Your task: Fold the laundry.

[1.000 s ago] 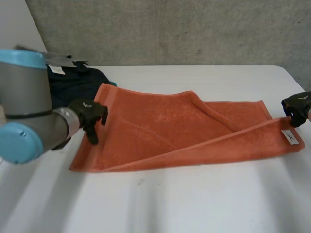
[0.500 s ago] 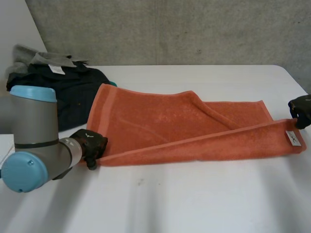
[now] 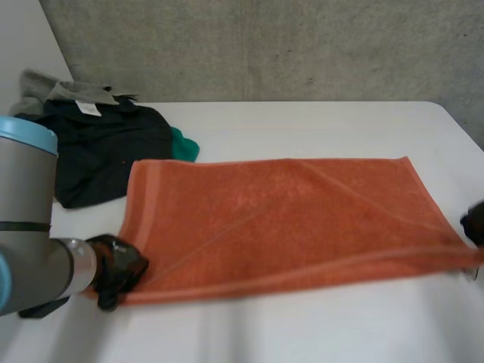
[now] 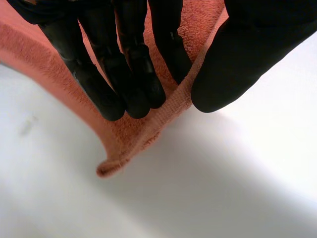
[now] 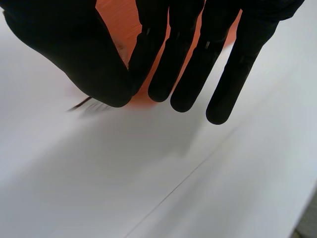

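Observation:
An orange towel [image 3: 280,219] lies stretched out across the middle of the table, its near edge taut between my two hands. My left hand [image 3: 115,266] is at the towel's near left corner. In the left wrist view its fingers [image 4: 126,74] and thumb [image 4: 237,64] pinch that corner [image 4: 126,144], which pokes out below the fingertips. My right hand [image 3: 475,224] is at the near right corner by the table's right side. In the right wrist view its thumb [image 5: 74,54] and fingers [image 5: 183,59] pinch the orange cloth [image 5: 116,22] just above the table.
A pile of dark clothes [image 3: 98,147] lies at the back left, with a green piece [image 3: 185,144] beside it and a grey garment [image 3: 53,87] behind. The white table [image 3: 302,325] runs on in front of the towel.
My left hand came down to the towel's near left corner and closed on it. Both hands drew the near edge toward the front, and the folded-over towel spread flat.

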You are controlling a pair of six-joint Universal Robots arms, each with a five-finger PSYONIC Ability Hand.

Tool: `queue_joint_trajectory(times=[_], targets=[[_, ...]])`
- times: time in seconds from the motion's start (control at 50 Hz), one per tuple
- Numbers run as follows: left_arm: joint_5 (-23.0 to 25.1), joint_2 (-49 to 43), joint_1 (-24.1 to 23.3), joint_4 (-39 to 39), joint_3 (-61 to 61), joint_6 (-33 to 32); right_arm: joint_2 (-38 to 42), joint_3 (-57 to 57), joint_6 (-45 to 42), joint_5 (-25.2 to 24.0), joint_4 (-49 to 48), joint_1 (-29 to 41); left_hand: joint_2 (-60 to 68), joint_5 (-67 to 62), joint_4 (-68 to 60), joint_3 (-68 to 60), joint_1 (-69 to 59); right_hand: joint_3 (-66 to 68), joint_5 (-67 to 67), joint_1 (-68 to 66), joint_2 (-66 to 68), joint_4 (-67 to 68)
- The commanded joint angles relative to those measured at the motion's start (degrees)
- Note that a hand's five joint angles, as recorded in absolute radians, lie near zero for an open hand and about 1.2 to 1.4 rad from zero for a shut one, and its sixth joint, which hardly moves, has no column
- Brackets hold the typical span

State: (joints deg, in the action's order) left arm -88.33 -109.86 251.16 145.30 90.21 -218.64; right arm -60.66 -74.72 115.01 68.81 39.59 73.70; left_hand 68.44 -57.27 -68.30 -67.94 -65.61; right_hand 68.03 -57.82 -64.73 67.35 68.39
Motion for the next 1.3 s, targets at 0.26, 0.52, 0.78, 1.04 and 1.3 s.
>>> queue_joint_trajectory(times=[0.26,0.52,0.78,1.04,1.3], targets=[[-1.4,-12.6,-0.8,12.6,-22.5,1.1,2.6,3.0,12.3,0.9,-18.0,4.5,11.6,-12.7,-11.7,-12.1,-14.4,12.0,-12.2,-15.3,12.7,11.6],[-6.1,-32.2,-1.7,16.6,-52.0,2.5,13.4,15.3,24.9,11.7,-39.6,13.4,11.6,-12.7,-11.7,-12.1,-14.4,12.0,-12.2,-15.3,12.7,11.6],[-3.2,-27.4,-4.1,12.7,-45.5,2.6,4.2,13.2,27.3,12.1,-7.9,15.5,11.6,-12.7,-11.7,-12.1,-14.4,-35.7,35.4,32.4,-35.0,-36.0],[-2.4,-23.3,-3.9,17.4,-37.4,3.0,-5.3,-9.1,27.5,6.4,-12.3,17.8,11.6,-12.7,-11.7,-12.1,-14.4,-37.5,37.3,34.2,-36.8,-37.9],[-1.9,-22.7,-3.1,17.3,-36.4,4.5,-5.3,-27.1,16.3,4.8,-44.4,20.3,11.6,-12.7,-11.7,-12.1,-14.4,-32.8,32.6,29.5,-32.1,-33.2]])
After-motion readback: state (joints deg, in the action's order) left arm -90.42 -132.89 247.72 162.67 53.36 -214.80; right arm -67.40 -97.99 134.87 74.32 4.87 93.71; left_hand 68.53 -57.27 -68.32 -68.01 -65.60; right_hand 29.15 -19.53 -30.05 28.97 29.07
